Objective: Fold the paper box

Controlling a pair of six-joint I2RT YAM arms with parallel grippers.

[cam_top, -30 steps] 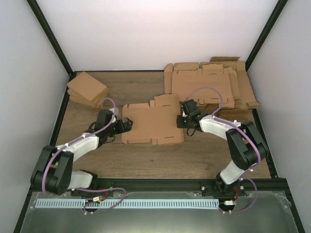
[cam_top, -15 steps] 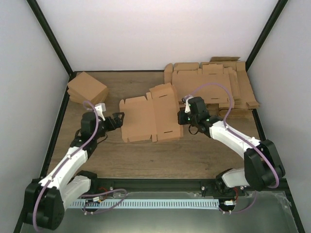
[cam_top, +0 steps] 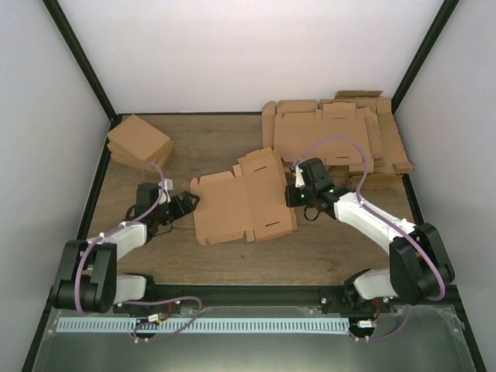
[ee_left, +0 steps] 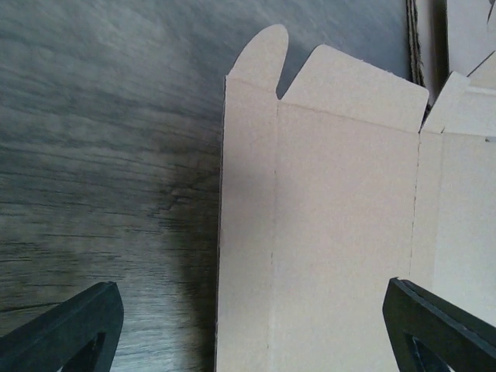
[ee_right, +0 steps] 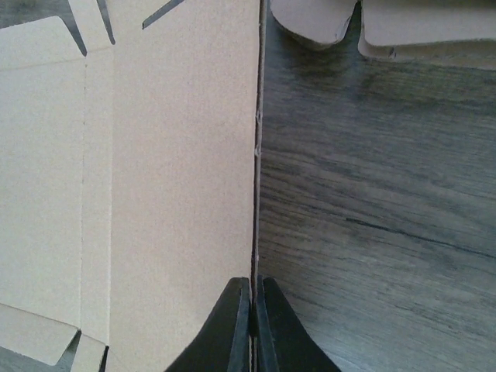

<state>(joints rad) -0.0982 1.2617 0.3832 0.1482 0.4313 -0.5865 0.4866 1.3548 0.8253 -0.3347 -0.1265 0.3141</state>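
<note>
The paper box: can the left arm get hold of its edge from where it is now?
Probably yes. The left gripper is open, facing the paper box, whose edge lies straight ahead; nothing blocks it.

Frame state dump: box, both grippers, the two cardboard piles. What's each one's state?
paper box: unfolded, panels spread out, one edge pinched.
right gripper: shut on the paper box's edge.
left gripper: open, at the box's opposite edge, gripping nothing.
pile of flat sheets: unfolded, stacked at back right.
pile of small boxes: folded, stacked at back left.
</note>
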